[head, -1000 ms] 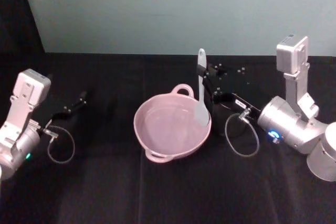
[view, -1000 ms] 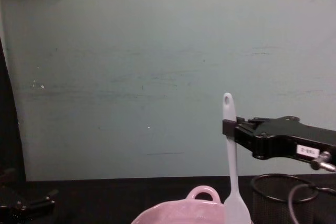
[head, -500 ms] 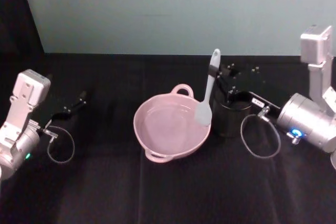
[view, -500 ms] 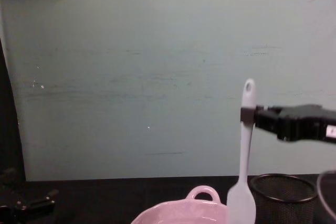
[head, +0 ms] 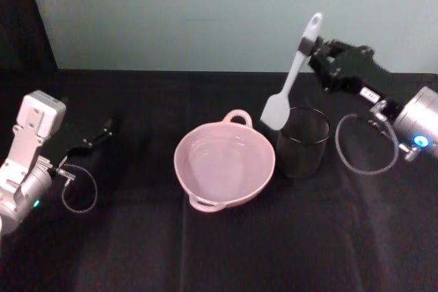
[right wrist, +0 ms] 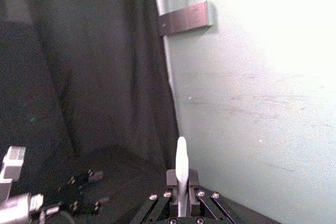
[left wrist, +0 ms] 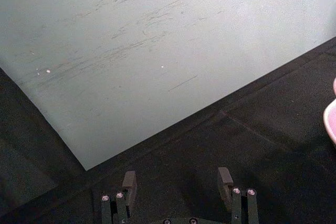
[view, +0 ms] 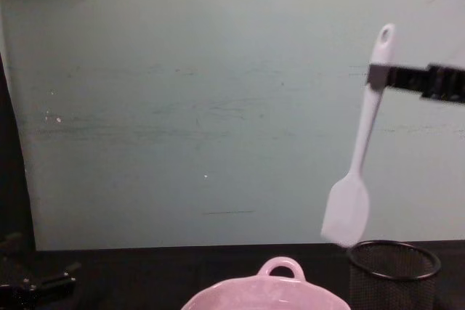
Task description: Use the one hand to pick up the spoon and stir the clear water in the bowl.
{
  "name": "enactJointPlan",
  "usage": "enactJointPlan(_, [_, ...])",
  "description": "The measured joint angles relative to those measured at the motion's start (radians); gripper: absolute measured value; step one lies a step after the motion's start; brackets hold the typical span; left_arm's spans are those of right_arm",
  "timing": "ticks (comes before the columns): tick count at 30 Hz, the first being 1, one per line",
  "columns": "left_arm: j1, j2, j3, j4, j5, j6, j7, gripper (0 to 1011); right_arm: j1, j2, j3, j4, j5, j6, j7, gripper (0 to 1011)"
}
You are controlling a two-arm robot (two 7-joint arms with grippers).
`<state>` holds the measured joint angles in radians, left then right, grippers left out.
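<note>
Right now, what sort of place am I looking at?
Likely a robot lab bench, not a kitchen: black cloth-covered table, bare pale green wall, and the right gripper holding a long white plastic spoon.

A table (head: 226, 251) draped in black cloth carried two things. A pale pink bowl (head: 188, 169) sat about mid-table, clear water in it, one loop handle turned to the back wall and another toward the robot. Just beside the bowl, on its right, a black mesh cup (head: 301, 158) stood upright on the cloth.
</note>
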<state>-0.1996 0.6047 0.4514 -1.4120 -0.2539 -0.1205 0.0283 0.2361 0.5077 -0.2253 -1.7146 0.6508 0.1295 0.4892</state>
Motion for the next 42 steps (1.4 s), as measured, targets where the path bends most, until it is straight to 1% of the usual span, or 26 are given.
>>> enactJointPlan(1, [0.0, 0.0, 0.0, 0.0, 0.0, 0.0, 0.0, 1011, 0.001, 0.004, 0.012, -0.003, 0.015, 0.005, -0.007, 117])
enactJointPlan(3, [0.0, 0.0, 0.0, 0.0, 0.0, 0.0, 0.0, 1011, 0.001, 0.008, 0.025, -0.004, 0.03, 0.009, -0.015, 117])
enactJointPlan(4, [0.0, 0.0, 0.0, 0.0, 0.0, 0.0, 0.0, 1011, 0.001, 0.014, 0.037, -0.003, 0.047, 0.016, -0.022, 117])
enactJointPlan(6, [0.0, 0.0, 0.0, 0.0, 0.0, 0.0, 0.0, 1011, 0.002, 0.019, 0.049, 0.002, 0.064, 0.026, -0.028, 117])
enactJointPlan(7, [0.0, 0.0, 0.0, 0.0, 0.0, 0.0, 0.0, 1011, 0.004, 0.024, 0.057, 0.01, 0.082, 0.039, -0.034, 117])
enactJointPlan(8, [0.0, 0.0, 0.0, 0.0, 0.0, 0.0, 0.0, 1011, 0.004, 0.024, 0.057, 0.01, 0.082, 0.039, -0.034, 117])
enactJointPlan(11, [0.0, 0.0, 0.0, 0.0, 0.0, 0.0, 0.0, 1011, 0.01, 0.034, 0.073, 0.041, 0.118, 0.066, -0.048, 117])
enactJointPlan(18, [0.0, 0.0, 0.0, 0.0, 0.0, 0.0, 0.0, 1011, 0.02, 0.039, 0.078, 0.097, 0.172, 0.107, -0.063, 117])
enactJointPlan(21, [0.0, 0.0, 0.0, 0.0, 0.0, 0.0, 0.0, 1011, 0.027, 0.037, 0.072, 0.133, 0.205, 0.132, -0.064, 117])
enactJointPlan(24, [0.0, 0.0, 0.0, 0.0, 0.0, 0.0, 0.0, 1011, 0.035, 0.03, 0.059, 0.167, 0.224, 0.14, -0.062, 117])
enactJointPlan(28, [0.0, 0.0, 0.0, 0.0, 0.0, 0.0, 0.0, 1011, 0.043, 0.022, 0.045, 0.2, 0.235, 0.14, -0.058, 117])
enactJointPlan(31, [0.0, 0.0, 0.0, 0.0, 0.0, 0.0, 0.0, 1011, 0.058, 0.013, 0.025, 0.243, 0.242, 0.136, -0.058, 117])
enactJointPlan(34, [0.0, 0.0, 0.0, 0.0, 0.0, 0.0, 0.0, 1011, 0.068, 0.01, 0.014, 0.266, 0.245, 0.133, -0.056, 117])
enactJointPlan(37, [0.0, 0.0, 0.0, 0.0, 0.0, 0.0, 0.0, 1011, 0.081, 0.009, -0.005, 0.293, 0.247, 0.13, -0.055, 117])
enactJointPlan(42, [0.0, 0.0, 0.0, 0.0, 0.0, 0.0, 0.0, 1011, 0.091, 0.01, -0.021, 0.313, 0.252, 0.124, -0.056, 117])
